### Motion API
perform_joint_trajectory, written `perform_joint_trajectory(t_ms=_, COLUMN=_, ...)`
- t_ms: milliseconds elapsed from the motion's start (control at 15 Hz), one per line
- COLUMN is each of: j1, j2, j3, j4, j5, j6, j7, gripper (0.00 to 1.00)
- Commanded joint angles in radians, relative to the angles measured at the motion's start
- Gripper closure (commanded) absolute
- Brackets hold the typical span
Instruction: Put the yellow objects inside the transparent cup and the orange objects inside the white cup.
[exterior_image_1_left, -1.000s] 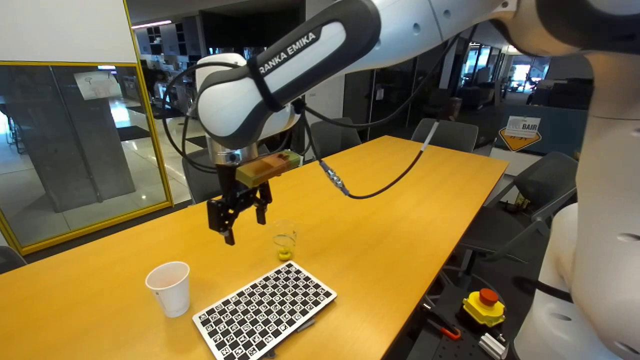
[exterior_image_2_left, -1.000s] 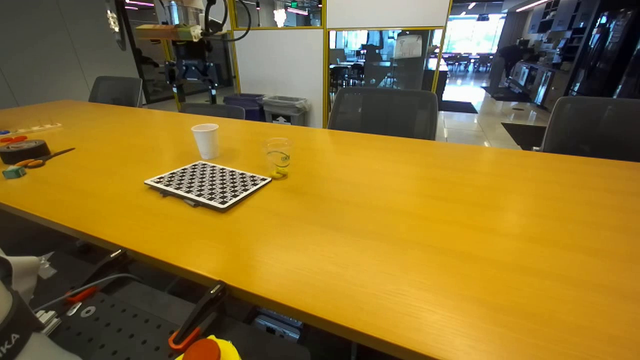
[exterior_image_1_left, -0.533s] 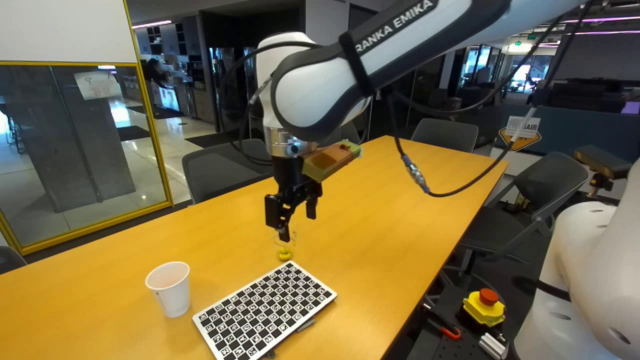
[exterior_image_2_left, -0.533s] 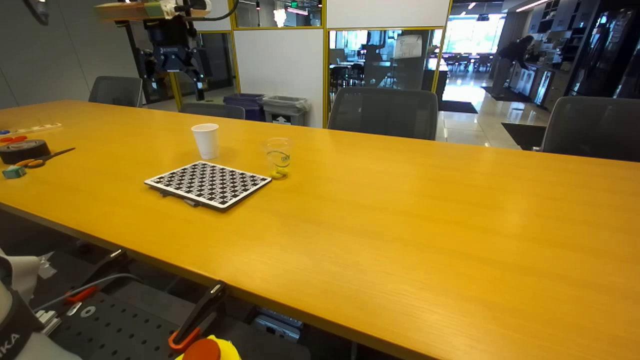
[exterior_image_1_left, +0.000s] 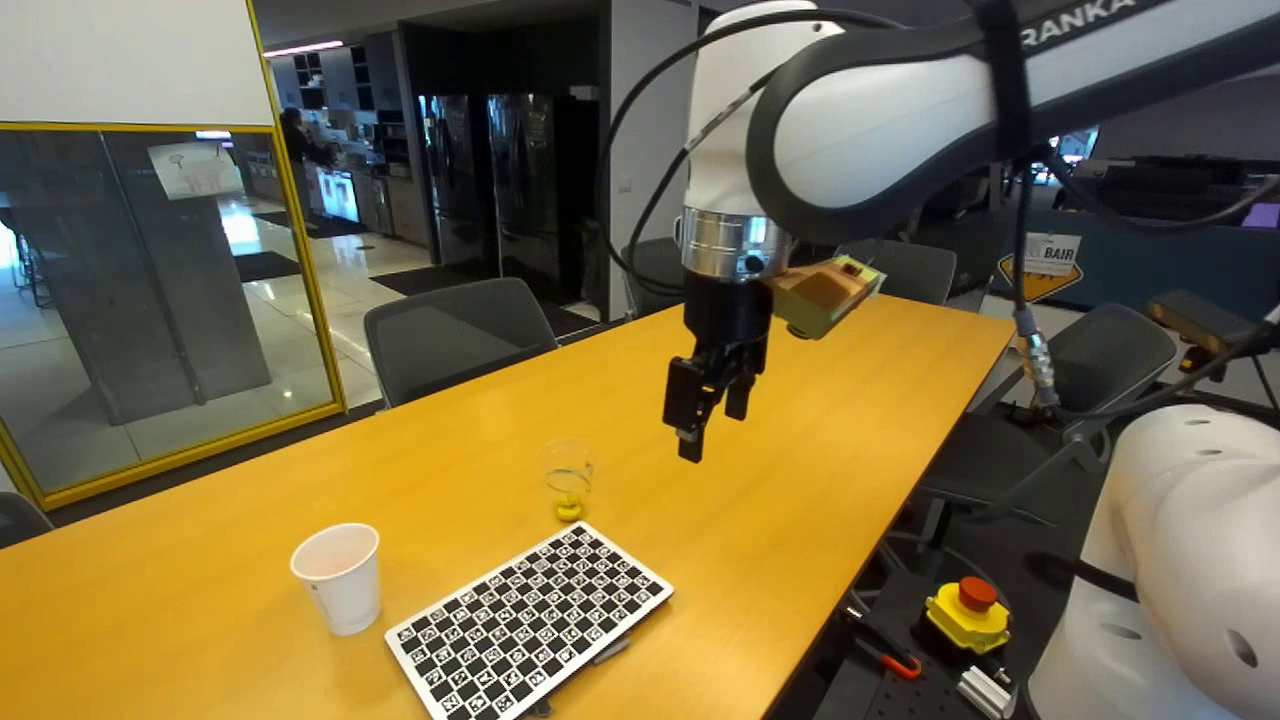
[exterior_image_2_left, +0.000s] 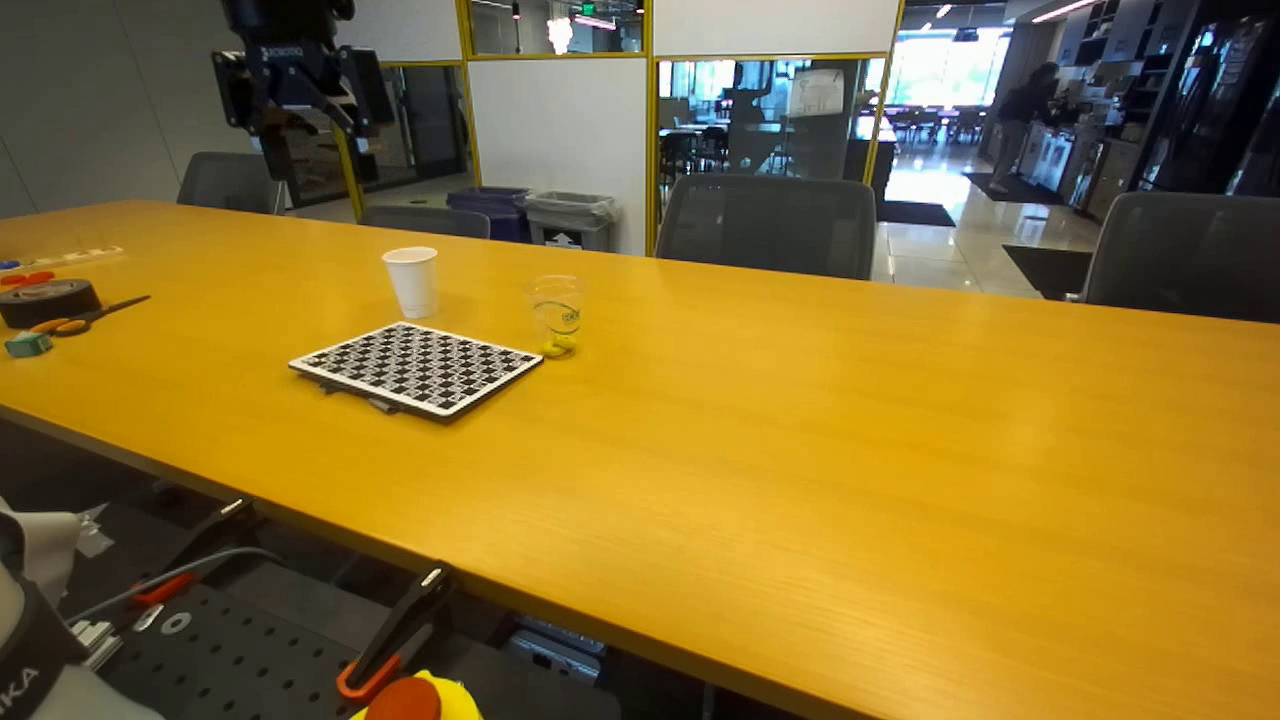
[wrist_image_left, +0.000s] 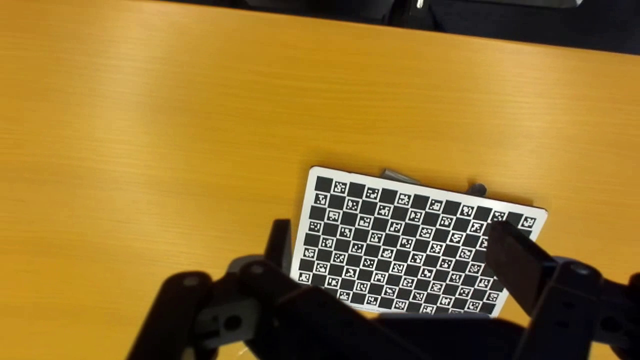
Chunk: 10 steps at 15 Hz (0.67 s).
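The transparent cup stands upright on the table in both exterior views (exterior_image_1_left: 569, 465) (exterior_image_2_left: 556, 305), with small yellow objects (exterior_image_1_left: 569, 509) (exterior_image_2_left: 558, 347) at its bottom. The white cup stands upright beside the patterned board in both exterior views (exterior_image_1_left: 345, 590) (exterior_image_2_left: 413, 285). Its inside looks faintly tinted, but I cannot make out any orange objects. My gripper is open and empty, high above the table, in both exterior views (exterior_image_1_left: 714, 432) (exterior_image_2_left: 322, 165) and in the wrist view (wrist_image_left: 390, 232). It is apart from both cups.
A black-and-white patterned board (exterior_image_1_left: 530, 625) (exterior_image_2_left: 415, 368) (wrist_image_left: 395, 240) lies near the cups. Black tape (exterior_image_2_left: 48, 302), scissors (exterior_image_2_left: 85, 322), a green block (exterior_image_2_left: 28, 345) and red pieces (exterior_image_2_left: 38, 277) lie at the table's far left. A red-and-yellow button box (exterior_image_1_left: 967, 615) sits beside the robot base.
The arm has swung right in an exterior view, passing the transparent cup, and back toward its base. The gripper stays open. The cups, yellow objects and board have not moved.
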Motion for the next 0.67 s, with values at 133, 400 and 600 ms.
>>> perform_joint_trajectory(t_ms=133, j1=-0.030, j2=-0.229, j3=-0.039, j4=-0.086, j5=0.035, j6=-0.175, j7=-0.054, gripper=0.00)
perform_joint_trajectory(t_ms=400, j1=-0.046, j2=-0.269, j3=-0.051, j4=-0.086, j5=0.039, j6=-0.274, j7=-0.059, gripper=0.00)
perform_joint_trajectory(t_ms=600, j1=-0.059, j2=-0.282, j3=-0.046, j4=-0.090, j5=0.040, j6=-0.314, j7=-0.046, gripper=0.00)
